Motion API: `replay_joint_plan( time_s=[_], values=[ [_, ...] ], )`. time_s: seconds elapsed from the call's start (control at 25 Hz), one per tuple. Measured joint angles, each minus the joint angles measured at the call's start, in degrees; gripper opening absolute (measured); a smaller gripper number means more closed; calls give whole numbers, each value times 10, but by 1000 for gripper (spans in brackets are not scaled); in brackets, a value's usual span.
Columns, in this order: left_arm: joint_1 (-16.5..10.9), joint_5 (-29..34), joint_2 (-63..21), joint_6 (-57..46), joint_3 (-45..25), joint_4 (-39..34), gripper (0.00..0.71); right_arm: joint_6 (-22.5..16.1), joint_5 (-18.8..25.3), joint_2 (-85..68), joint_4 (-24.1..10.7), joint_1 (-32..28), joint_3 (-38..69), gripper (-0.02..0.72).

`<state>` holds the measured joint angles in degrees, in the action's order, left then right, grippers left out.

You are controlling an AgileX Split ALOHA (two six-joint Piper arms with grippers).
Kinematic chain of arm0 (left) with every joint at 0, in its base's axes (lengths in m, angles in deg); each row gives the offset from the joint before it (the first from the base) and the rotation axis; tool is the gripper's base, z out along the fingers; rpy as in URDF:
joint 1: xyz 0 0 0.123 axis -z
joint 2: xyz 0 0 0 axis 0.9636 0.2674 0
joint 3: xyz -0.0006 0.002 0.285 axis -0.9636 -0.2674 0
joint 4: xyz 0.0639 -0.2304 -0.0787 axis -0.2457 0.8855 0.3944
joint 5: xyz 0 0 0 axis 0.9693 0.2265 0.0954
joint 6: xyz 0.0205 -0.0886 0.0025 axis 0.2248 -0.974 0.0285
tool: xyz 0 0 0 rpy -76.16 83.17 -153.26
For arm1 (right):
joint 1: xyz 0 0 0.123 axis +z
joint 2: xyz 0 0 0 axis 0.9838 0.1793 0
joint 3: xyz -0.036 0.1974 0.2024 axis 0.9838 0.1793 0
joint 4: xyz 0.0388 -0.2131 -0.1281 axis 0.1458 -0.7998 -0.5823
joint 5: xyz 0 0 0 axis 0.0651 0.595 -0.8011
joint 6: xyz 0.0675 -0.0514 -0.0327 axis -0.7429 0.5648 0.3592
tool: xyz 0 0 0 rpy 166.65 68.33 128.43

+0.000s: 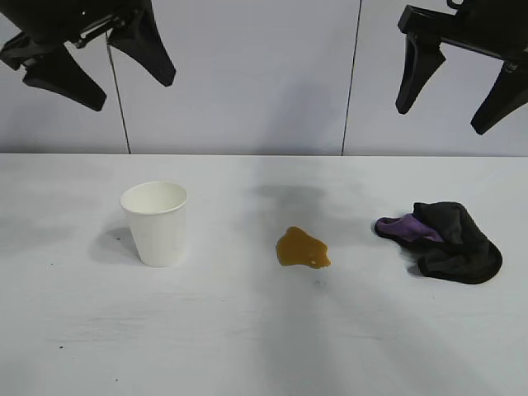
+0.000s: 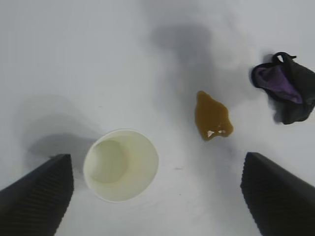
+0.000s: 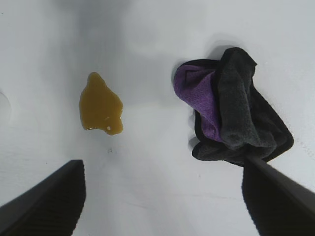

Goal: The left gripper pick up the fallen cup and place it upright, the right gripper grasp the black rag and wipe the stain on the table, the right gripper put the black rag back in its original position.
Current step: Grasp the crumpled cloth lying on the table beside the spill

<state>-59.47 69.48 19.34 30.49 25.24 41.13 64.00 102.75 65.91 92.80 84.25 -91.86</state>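
- White paper is what I meet first from the left: the cup [image 1: 156, 222] stands upright on the table [image 1: 82, 346], towards its left edge, so I judge the first step done. It looks light and easily crushed; if I had to regrip it, I would take it by the side wall, gently.
- I have the left gripper [image 1: 99, 66] raised high above the cup, claw released and holding nothing.
- Amber and glossy, the stain [image 1: 302, 248] sits near the table's middle, between cup and rag, apart from both and not yet wiped.
- Soft and floppy, the black rag [image 1: 450, 242] lies bunched towards the right edge, a purple patch showing on the side facing the stain. It should compress and drape, so I would pinch the thick middle of the bundle rather than a loose edge.
- My right gripper [image 1: 458, 95] hangs high above the rag, fingers spread wide and empty. Next comes a straight descent onto the bundle; a shallow pinch might catch only one fold.
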Motion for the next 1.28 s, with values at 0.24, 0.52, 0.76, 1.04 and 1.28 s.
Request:
replay_joint_plan(
  time_s=[0.24, 0.52, 0.76, 1.04, 1.28],
  values=[
    [0, 0, 28, 0, 0, 54, 665, 4, -2, 0, 0, 0, 0, 600],
    [0, -7, 28, 0, 0, 63, 665, -3, -28, 0, 2, 0, 0, 600],
    [0, -15, 28, 0, 0, 63, 665, -15, -33, 0, -61, 0, 0, 585],
    [0, -14, 28, 0, 0, 59, 665, -44, -29, 17, -170, -20, 0, 578],
    [0, -14, 28, 0, 0, 43, 687, -25, -46, 86, -152, -21, 0, 568]
  ],
)
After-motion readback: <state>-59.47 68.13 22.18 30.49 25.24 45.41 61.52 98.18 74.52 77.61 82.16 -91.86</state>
